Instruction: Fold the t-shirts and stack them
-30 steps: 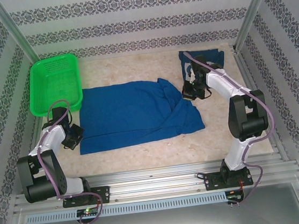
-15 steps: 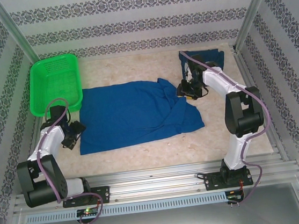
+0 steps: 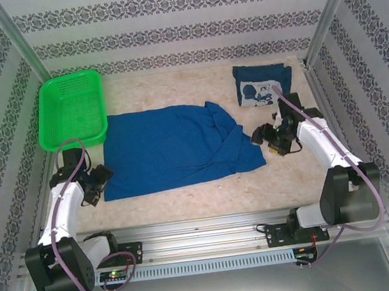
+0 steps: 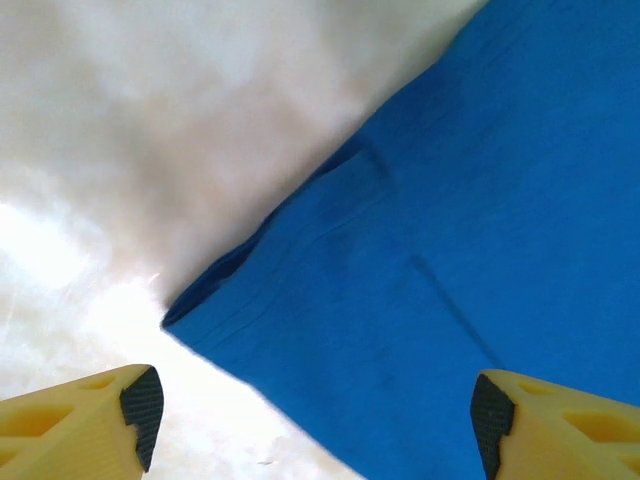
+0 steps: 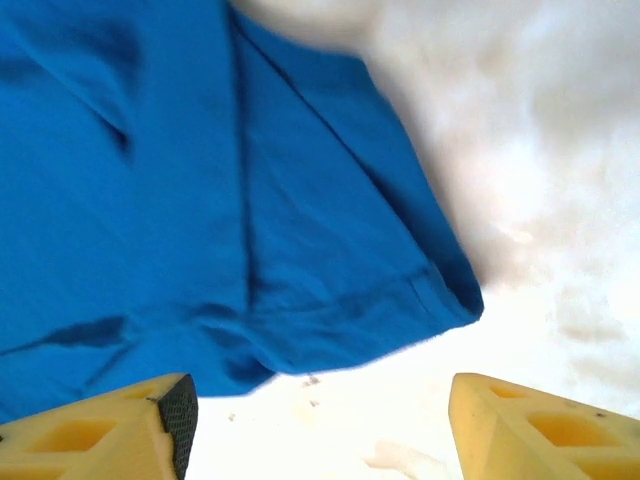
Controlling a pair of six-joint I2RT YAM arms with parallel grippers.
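A royal-blue t-shirt (image 3: 174, 148) lies spread on the table's middle, plain side up, with its right part creased. A second t-shirt (image 3: 263, 85) lies folded at the back right, its white print facing up. My left gripper (image 3: 99, 181) is open at the spread shirt's near left corner; in the left wrist view the gripper (image 4: 315, 430) hangs above that corner (image 4: 400, 300), one finger (image 4: 140, 400) over bare table. My right gripper (image 3: 258, 138) is open by the shirt's near right corner. In the right wrist view the gripper (image 5: 320, 425) hovers over bare table just off the hem corner (image 5: 440, 290).
A green mesh basket (image 3: 71, 110) stands at the back left, touching the shirt's far left corner. Patterned walls and metal posts enclose the table (image 3: 207, 193). The arms' rail runs along the near edge.
My right arm has swung from the folded shirt at the back toward the front, to the spread shirt's near right corner. My left gripper has risen slightly at the near left corner.
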